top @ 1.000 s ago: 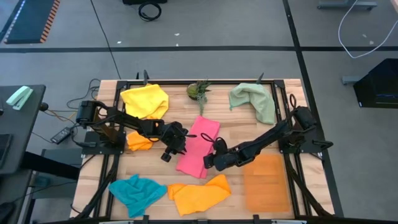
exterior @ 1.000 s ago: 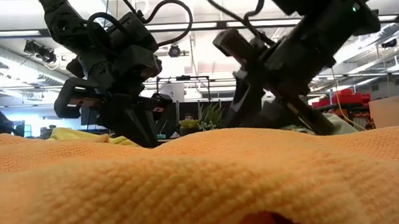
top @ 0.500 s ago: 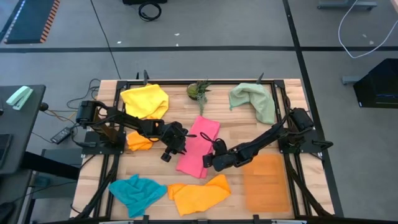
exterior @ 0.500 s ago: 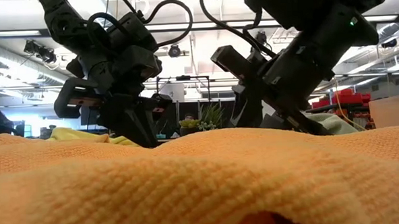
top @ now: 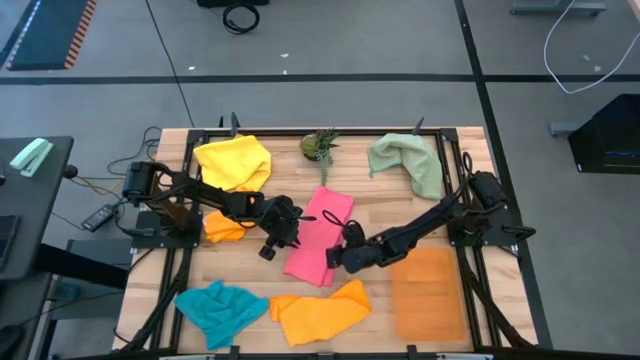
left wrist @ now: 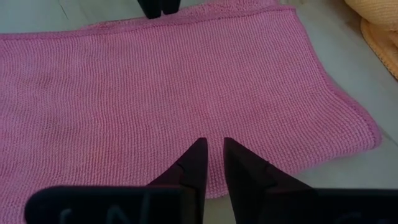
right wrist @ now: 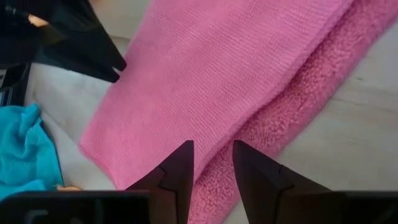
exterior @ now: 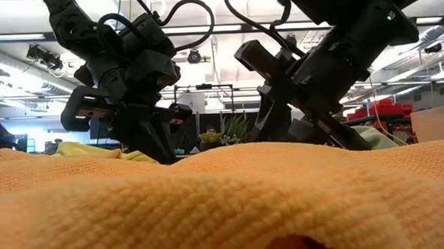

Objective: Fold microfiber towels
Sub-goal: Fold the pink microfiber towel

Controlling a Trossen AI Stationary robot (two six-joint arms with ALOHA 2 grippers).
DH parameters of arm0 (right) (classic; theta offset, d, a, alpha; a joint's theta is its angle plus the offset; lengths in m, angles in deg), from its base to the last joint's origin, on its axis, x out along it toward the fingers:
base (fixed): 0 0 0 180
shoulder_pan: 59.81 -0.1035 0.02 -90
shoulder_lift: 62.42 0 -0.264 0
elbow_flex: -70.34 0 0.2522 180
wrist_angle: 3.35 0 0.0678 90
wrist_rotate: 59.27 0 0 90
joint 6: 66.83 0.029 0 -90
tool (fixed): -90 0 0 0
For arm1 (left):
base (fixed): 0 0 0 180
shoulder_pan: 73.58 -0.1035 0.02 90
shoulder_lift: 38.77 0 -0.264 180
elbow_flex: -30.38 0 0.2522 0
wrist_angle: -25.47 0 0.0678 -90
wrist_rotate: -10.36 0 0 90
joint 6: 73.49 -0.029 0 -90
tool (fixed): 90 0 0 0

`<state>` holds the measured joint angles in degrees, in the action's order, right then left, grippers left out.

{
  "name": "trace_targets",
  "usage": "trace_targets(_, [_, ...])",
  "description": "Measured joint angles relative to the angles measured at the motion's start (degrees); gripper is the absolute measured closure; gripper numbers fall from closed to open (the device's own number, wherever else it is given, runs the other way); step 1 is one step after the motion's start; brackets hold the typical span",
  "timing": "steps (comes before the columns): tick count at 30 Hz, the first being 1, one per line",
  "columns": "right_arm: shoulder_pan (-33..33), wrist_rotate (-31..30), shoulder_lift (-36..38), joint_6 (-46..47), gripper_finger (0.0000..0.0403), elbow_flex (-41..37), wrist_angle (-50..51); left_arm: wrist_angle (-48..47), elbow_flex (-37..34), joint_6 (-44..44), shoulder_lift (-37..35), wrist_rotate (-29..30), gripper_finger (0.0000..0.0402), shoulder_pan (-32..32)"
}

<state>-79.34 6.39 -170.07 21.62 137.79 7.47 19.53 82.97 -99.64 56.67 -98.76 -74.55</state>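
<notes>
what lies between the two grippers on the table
In the high view, the folded pink microfiber towel lies between the left gripper and the right gripper, one at each long edge.

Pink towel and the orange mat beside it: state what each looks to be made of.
Pink towel: soft knitted-looking cloth, probably microfiber; matte, fine ribbed weave on the upper layer, fuzzy looped pile on the layer beneath.

Orange mat: seems a stiff sheet, perhaps plastic or silicone; it lies perfectly flat with straight edges, and wood grain appears to show faintly through. Exact material is unclear.
</notes>
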Motion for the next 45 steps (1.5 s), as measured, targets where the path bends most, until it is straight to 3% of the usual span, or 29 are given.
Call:
trace_targets(13, [1.9,1.0,-1.7,-1.4,0.0287,0.1,-0.7,-0.3,0.0,0.0,0.0,0.0,0.0348,0.0])
trace_targets(26, [2.2,0.4,-1.7,-4.5,0.0396,0.0,-0.5,-0.3,0.0,-0.1,0.0,0.0,0.0348,0.0])
trace_targets(45, [2.2,2.8,5.4,-6.6,0.0401,0.0,6.2,-0.4,0.0,-0.1,0.0,0.0,0.0353,0.0])
